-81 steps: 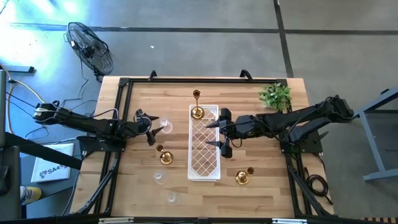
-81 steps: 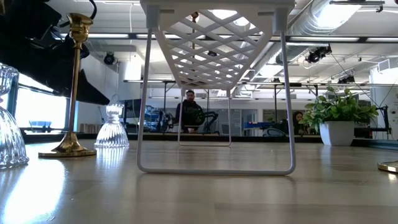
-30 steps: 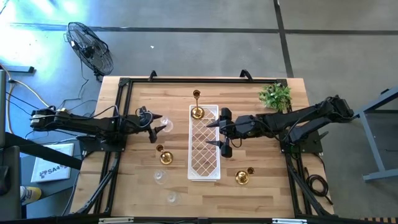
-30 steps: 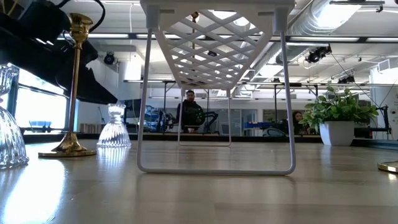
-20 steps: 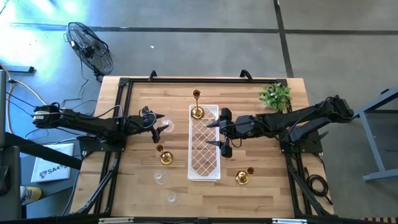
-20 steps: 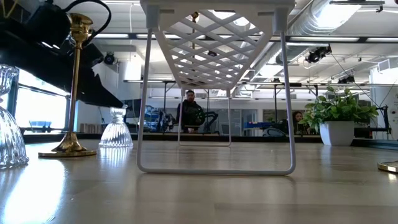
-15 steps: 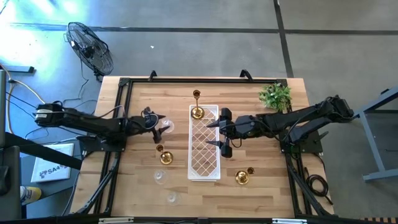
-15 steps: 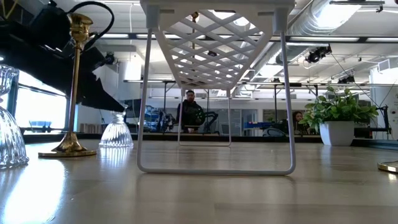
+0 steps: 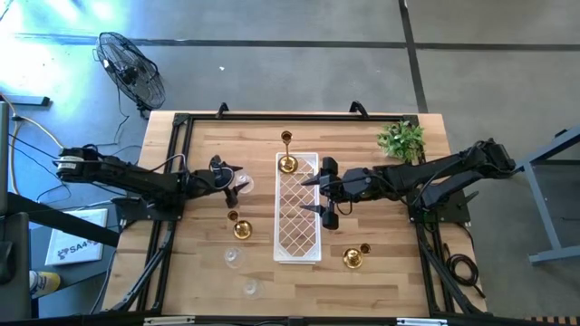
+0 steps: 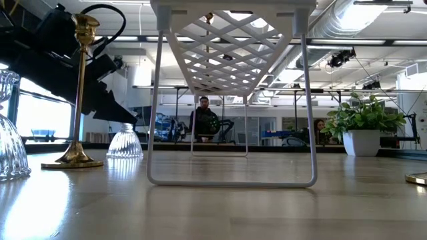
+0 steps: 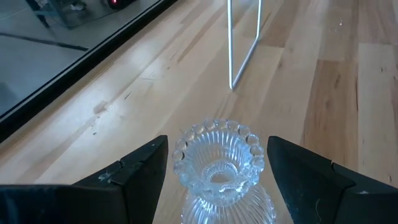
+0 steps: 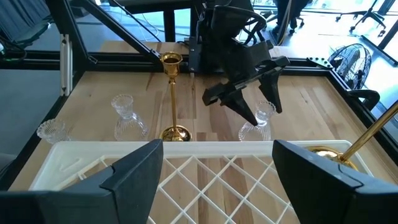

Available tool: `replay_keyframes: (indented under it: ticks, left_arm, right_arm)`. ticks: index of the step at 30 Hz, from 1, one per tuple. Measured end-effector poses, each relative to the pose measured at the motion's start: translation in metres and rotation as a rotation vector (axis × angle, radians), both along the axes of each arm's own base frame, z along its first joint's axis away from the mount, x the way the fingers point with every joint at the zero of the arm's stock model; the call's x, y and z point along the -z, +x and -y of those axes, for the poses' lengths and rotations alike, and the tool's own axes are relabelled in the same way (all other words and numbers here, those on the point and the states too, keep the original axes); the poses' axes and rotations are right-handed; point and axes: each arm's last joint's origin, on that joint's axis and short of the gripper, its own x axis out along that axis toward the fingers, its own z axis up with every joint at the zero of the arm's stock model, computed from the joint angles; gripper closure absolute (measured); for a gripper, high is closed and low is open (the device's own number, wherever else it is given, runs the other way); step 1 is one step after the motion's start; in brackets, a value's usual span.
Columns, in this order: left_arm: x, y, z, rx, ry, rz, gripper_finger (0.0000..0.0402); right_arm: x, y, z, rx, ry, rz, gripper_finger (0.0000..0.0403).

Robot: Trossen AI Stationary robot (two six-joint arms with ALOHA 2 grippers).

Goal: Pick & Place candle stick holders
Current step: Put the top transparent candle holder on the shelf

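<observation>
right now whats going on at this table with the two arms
The left gripper has its open fingers on either side of a clear glass candle holder standing on the wooden table, not yet closed on it. The right gripper hangs open over the white lattice tray, where a tall brass holder stands at the far end. The other holders are on the table.

Three brass holders: one (image 9: 287, 163) on the tray (image 9: 297, 237), a tall one (image 9: 240, 227) left of it, one (image 9: 353, 257) to the right. Glass holders, faint from above, seem to be three: (image 9: 241, 184), (image 9: 233, 257), (image 9: 251, 288). One plant (image 9: 401, 139). Two arms.
</observation>
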Motion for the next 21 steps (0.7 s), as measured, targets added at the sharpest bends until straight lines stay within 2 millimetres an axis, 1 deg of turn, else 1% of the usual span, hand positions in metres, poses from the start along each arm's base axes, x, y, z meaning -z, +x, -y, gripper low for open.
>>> replay_keyframes:
  ticks: [12,16,21]
  left_arm:
    - [0.0009,-0.0008,-0.0005,-0.022,0.007,-0.012,0.0135]
    - [0.0034,-0.0026,-0.0015,-0.058,0.023,-0.045,0.0158]
    - [0.0039,-0.0029,-0.0015,-0.058,0.023,-0.05,0.0206]
  right_arm:
    - [0.0002,-0.0001,-0.0001,-0.003,0.001,-0.003,0.0104]
    - [0.0004,-0.0001,-0.0001,-0.001,0.006,-0.003,0.0104]
    - [0.0004,-0.0001,-0.0001,0.0,0.007,-0.004,0.0104]
